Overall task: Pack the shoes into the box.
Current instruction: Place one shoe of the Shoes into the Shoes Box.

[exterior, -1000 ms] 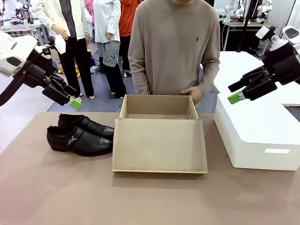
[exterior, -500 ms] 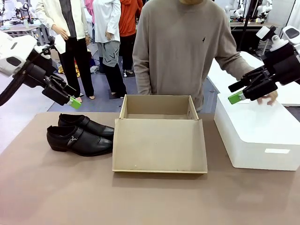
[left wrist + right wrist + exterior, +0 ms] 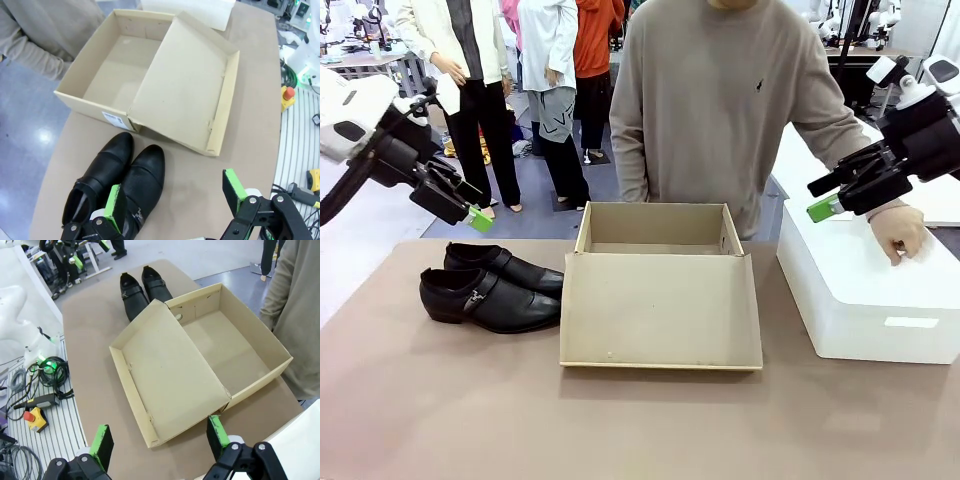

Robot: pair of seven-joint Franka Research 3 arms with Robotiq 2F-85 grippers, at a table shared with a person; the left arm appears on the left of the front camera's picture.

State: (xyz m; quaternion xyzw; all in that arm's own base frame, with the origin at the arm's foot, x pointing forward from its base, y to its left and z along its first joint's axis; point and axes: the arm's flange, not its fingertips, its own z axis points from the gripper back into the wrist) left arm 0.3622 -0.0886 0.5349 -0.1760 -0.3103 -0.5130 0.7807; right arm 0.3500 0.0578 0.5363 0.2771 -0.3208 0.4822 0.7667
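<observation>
The shoes (image 3: 490, 290), a glossy black pair, lie side by side on the brown table left of the box, toes pointing right. The box (image 3: 658, 228) is tan cardboard, empty inside, its lid flap lying open toward me. My left gripper (image 3: 475, 208) hangs open in the air above the shoes' heel end. My right gripper (image 3: 820, 197) hangs open, high to the right of the box. In the left wrist view my gripper (image 3: 175, 195) is open over the shoes (image 3: 117, 175), the box (image 3: 125, 60) beyond. The right wrist view has my gripper (image 3: 160, 436) open short of the box (image 3: 225, 345), the shoes (image 3: 142, 290) farther off.
A big white smooth box (image 3: 880, 290) stands at the table's right side, and a person's hand (image 3: 898, 232) rests on its top. The person stands right behind the tan box. Bare brown table (image 3: 620, 420) spreads in front of the lid.
The person's hand has gone from the tan box's far right corner over to the top of the white box. Both arms have stayed still.
</observation>
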